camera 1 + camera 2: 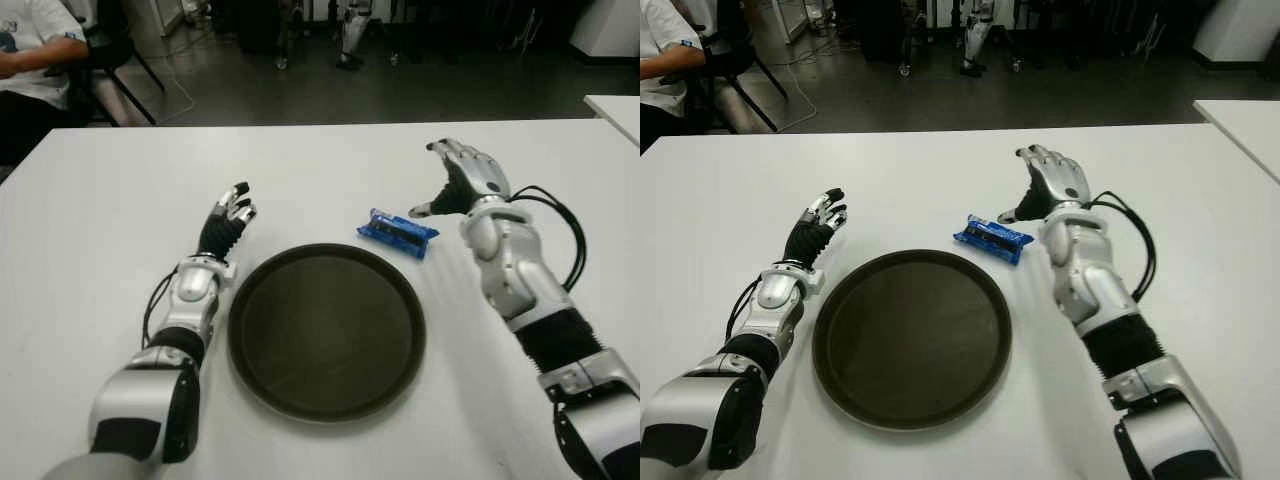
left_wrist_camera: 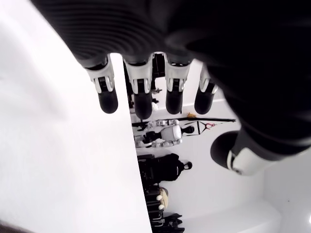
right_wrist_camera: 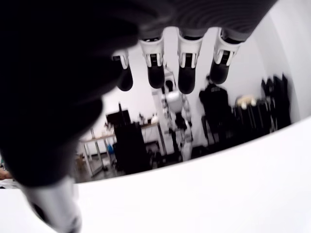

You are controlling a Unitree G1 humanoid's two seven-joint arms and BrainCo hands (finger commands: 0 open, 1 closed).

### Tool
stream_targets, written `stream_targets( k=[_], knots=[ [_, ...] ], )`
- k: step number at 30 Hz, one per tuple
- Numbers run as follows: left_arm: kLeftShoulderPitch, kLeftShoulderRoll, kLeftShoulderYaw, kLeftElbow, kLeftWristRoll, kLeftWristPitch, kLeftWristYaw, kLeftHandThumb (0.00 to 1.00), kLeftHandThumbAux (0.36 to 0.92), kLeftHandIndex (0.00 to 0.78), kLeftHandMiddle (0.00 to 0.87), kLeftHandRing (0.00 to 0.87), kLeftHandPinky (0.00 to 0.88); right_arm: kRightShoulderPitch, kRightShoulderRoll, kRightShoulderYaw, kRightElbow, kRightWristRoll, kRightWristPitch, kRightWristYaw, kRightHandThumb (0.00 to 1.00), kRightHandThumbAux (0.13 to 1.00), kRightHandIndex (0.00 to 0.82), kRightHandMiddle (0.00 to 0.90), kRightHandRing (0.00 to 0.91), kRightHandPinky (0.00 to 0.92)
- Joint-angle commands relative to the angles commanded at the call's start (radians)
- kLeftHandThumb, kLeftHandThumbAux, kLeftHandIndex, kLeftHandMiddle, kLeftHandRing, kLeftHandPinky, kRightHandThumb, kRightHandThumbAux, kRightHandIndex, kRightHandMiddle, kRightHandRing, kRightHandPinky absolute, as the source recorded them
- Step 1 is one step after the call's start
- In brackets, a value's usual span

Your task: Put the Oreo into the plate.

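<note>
- Blue Oreo (image 1: 398,233) pack lies flat on the white table (image 1: 100,210), just off the plate's (image 1: 326,332) far-right rim, not on it.
- Plate is dark, round, bare, and sits near the table's near edge, between my two arms.
- My right hand (image 1: 462,178) is just right of the Oreo, thumb tip close to the pack; I cannot tell if they touch. Fingers (image 3: 186,77) spread, grasping nothing.
- My left hand (image 1: 226,222) shows left of the plate, fingers (image 2: 142,99) extended and relaxed, empty.
- A seated person (image 1: 30,60) shows beyond the far-left corner.
</note>
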Motion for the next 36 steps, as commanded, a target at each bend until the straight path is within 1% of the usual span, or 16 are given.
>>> stream_targets(
  k=[4, 10, 17, 25, 29, 30, 33, 36],
  knots=[
    [0.001, 0.001, -0.002, -0.001, 0.005, -0.006, 0.002, 0.121, 0.513, 0.029, 0.089, 0.053, 0.051, 0.009, 0.006, 0.013, -0.023, -0.009, 0.012, 0.002, 0.000, 0.795, 0.100, 0.094, 0.099, 0.105],
    [0.001, -0.001, 0.004, -0.001, -0.002, 0.000, 0.001, 0.126, 0.527, 0.036, 0.098, 0.064, 0.054, 0.022, 0.017, 0.023, -0.056, -0.022, 0.042, 0.017, 0.000, 0.790, 0.099, 0.103, 0.105, 0.089],
    [0.000, 0.001, 0.010, 0.001, -0.007, 0.010, -0.007, 0.139, 0.544, 0.020, 0.083, 0.047, 0.037, 0.026, 0.024, 0.029, -0.067, -0.030, 0.059, 0.023, 0.000, 0.793, 0.091, 0.098, 0.097, 0.082],
    [0.000, 0.003, 0.007, 0.002, -0.004, 0.012, -0.007, 0.137, 0.532, 0.018, 0.074, 0.032, 0.026, 0.024, 0.036, 0.032, -0.058, -0.030, 0.066, 0.016, 0.000, 0.799, 0.092, 0.103, 0.103, 0.092],
    [-0.001, 0.003, 0.008, 0.001, -0.006, 0.015, -0.013, 0.139, 0.532, 0.018, 0.073, 0.032, 0.028, 0.022, 0.039, 0.040, -0.038, -0.026, 0.040, -0.003, 0.000, 0.835, 0.128, 0.139, 0.148, 0.158],
    [0.001, 0.002, 0.007, 0.000, -0.005, 0.009, -0.012, 0.140, 0.528, 0.018, 0.073, 0.033, 0.032, 0.018, 0.040, 0.047, -0.022, -0.023, 0.026, -0.008, 0.000, 0.857, 0.145, 0.159, 0.171, 0.184],
    [0.002, 0.003, 0.009, 0.001, -0.006, 0.003, -0.013, 0.140, 0.517, 0.017, 0.076, 0.036, 0.031, 0.010, 0.046, 0.058, 0.010, -0.017, 0.002, -0.016, 0.000, 0.871, 0.167, 0.213, 0.241, 0.276],
    [-0.001, 0.004, 0.015, 0.005, -0.011, 0.009, -0.017, 0.145, 0.516, 0.017, 0.078, 0.037, 0.028, 0.002, 0.056, 0.062, 0.040, -0.014, -0.011, -0.031, 0.000, 0.879, 0.182, 0.253, 0.290, 0.330]
  ],
)
